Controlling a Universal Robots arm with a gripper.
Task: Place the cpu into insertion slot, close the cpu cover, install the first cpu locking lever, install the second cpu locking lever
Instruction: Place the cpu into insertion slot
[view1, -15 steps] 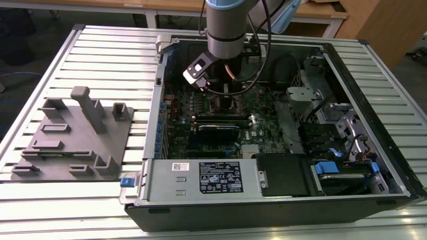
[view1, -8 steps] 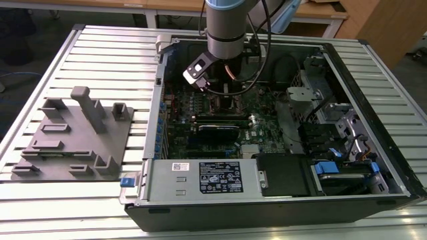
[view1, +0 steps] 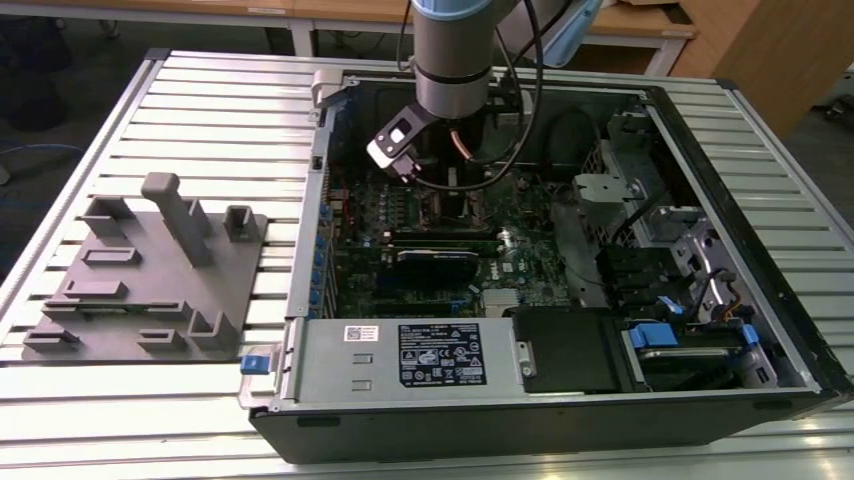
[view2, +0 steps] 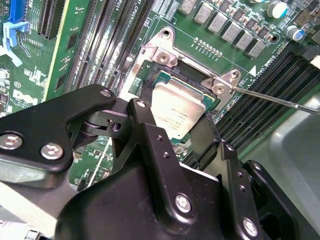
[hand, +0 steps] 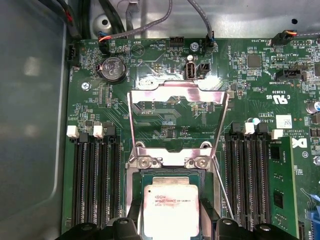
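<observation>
The cpu (hand: 171, 207), a flat square chip with a silvery top, lies in or just over the insertion slot (hand: 170, 175); which of the two I cannot tell. My gripper (hand: 172, 225) comes down over it, with a black finger pressed against each of two opposite edges. The second wrist view gives the same grip: gripper (view2: 175, 131), cpu (view2: 179, 107), insertion slot (view2: 186, 75). The cpu cover (hand: 176, 95) stands raised off the socket on its hinge. A thin locking lever (view2: 280, 98) sticks out loose beside the socket. In the exterior view the gripper (view1: 447, 190) is low inside the computer case.
Long black memory slots (hand: 95, 175) flank the socket on both sides. The open computer case (view1: 787, 260) walls in the board, with cables (view1: 534, 90) hanging by the arm. A grey fixture plate (view1: 147, 280) lies on the slatted table at the exterior view's left.
</observation>
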